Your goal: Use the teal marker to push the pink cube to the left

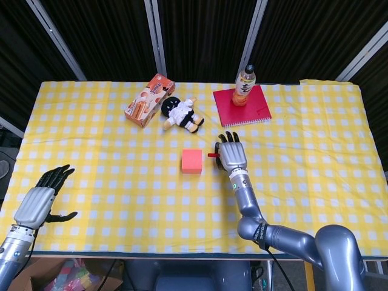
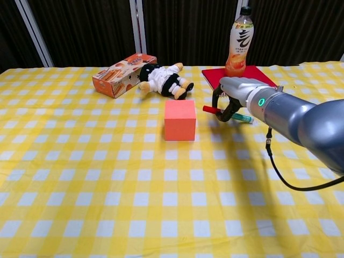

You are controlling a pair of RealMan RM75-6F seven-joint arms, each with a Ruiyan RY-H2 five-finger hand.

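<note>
Presently, my right hand (image 2: pixel 232 95) grips the teal marker (image 2: pixel 243 117) just right of the pink cube (image 2: pixel 179 119), with a small gap between the two.

Taking the cube as landmark: it sits flat on the yellow checked counter (image 1: pixel 121 182), and the marker's red end (image 2: pixel 208 110) points at its right face without touching. My right fingers are curled around the marker's shaft. Behind the cube lie the doll (image 1: pixel 180 114) and, further left, the snack box (image 1: pixel 149 100); behind and to the right, a bottle (image 1: pixel 245 85) stands on the red notebook (image 1: pixel 250 109). My left hand (image 1: pixel 40 200) hovers far left of the cube at the near counter edge, fingers apart, holding nothing.
</note>
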